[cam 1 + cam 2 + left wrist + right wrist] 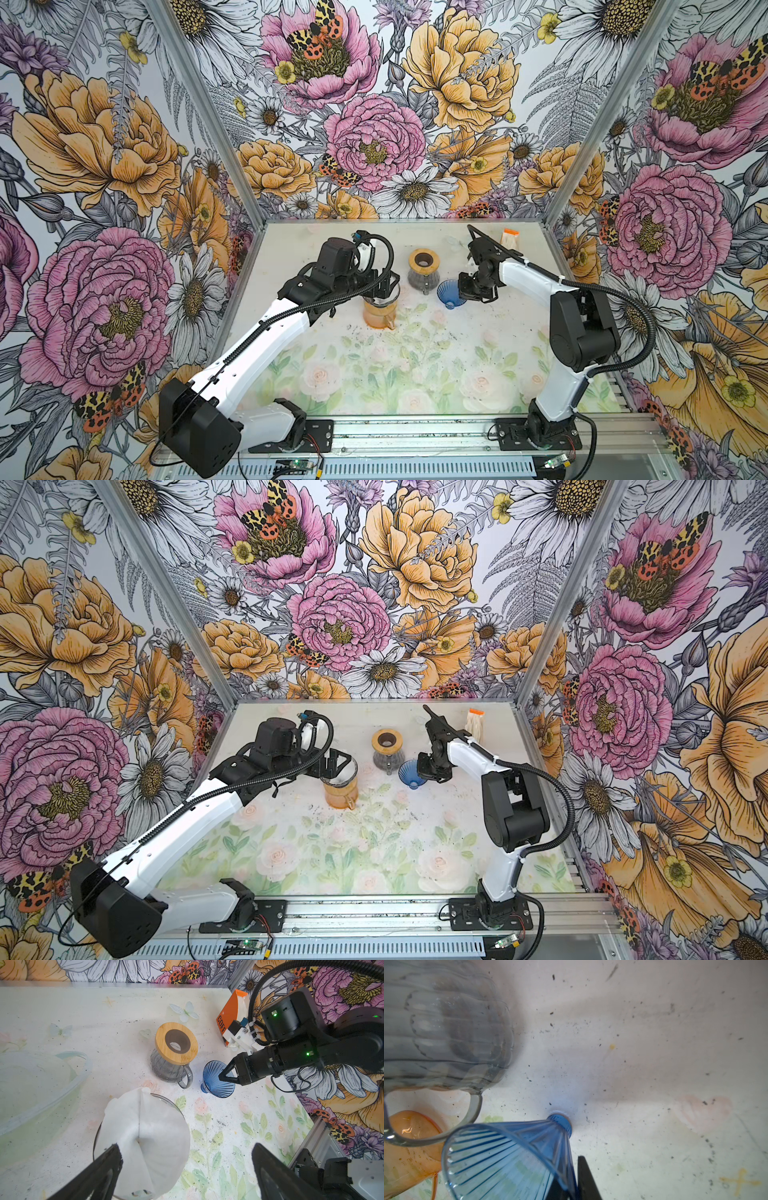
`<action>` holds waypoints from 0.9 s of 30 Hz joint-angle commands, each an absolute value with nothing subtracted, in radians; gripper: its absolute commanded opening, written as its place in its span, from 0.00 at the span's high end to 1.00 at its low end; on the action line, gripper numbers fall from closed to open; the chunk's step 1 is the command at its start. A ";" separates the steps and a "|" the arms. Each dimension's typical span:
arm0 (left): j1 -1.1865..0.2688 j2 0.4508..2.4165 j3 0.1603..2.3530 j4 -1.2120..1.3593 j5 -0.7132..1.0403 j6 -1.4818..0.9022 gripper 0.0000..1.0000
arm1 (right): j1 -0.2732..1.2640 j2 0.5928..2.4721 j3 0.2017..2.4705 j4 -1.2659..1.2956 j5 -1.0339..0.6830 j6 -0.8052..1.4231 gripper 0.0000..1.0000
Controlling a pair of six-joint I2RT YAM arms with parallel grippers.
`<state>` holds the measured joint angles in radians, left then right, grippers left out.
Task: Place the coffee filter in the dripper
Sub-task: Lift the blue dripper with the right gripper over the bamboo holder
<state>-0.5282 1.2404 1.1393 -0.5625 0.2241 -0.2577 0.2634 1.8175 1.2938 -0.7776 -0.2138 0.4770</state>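
1. I am counting two grippers: the left gripper (186, 1147) and the right gripper (222, 1078).
2. I am seeing one blue dripper (445, 291).
3. I am seeing one white coffee filter (149, 1136).
4. I am counting two glass jugs: one grey jug (419, 280) with a wooden collar, and one orange jug (379, 318).
5. I am seeing one orange filter box (229, 1012).
6. I am making out one clear tub (41, 1088), in the left wrist view only.

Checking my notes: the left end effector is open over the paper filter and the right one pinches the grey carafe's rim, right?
No: the right end effector pinches the rim of the blue dripper, not of the grey carafe. The left wrist view shows it.
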 commanded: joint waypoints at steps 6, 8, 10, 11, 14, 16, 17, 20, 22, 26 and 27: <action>-0.536 1.255 1.175 -0.566 0.209 -0.243 0.01 | 0.269 1.742 1.302 -0.779 -0.206 0.471 0.96; -0.537 1.255 1.174 -0.566 0.211 -0.242 0.01 | 0.268 1.714 1.294 -0.780 -0.204 0.471 0.97; -0.538 1.256 1.176 -0.566 0.211 -0.244 0.01 | 0.268 1.684 1.287 -0.779 -0.214 0.471 0.98; -0.540 1.256 1.177 -0.566 0.209 -0.244 0.01 | 0.268 1.665 1.285 -0.780 -0.221 0.467 0.99; -0.538 1.257 1.184 -0.567 0.202 -0.249 0.01 | 0.268 1.610 1.286 -0.782 -0.267 0.459 0.99; -0.540 1.258 1.191 -0.567 0.203 -0.248 0.01 | 0.269 1.580 1.296 -0.784 -0.298 0.456 0.99; -0.539 1.261 1.194 -0.566 0.204 -0.247 0.01 | 0.268 1.564 1.303 -0.785 -0.307 0.456 1.00; -0.538 1.267 1.204 -0.566 0.205 -0.248 0.01 | 0.269 1.533 1.333 -0.789 -0.323 0.459 1.00; -0.539 1.271 1.207 -0.566 0.205 -0.253 0.01 | 0.271 1.531 1.366 -0.790 -0.346 0.459 1.00; -0.538 1.275 1.206 -0.565 0.196 -0.259 0.01 | 0.285 1.569 1.473 -0.798 -0.363 0.446 1.00; -0.538 1.276 1.206 -0.566 0.194 -0.260 0.01 | 0.290 1.586 1.503 -0.803 -0.361 0.443 1.00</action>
<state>-0.5282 1.2701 1.1877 -0.5652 0.2222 -0.2584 0.2752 1.5711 1.4178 -0.8165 -0.3302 0.4679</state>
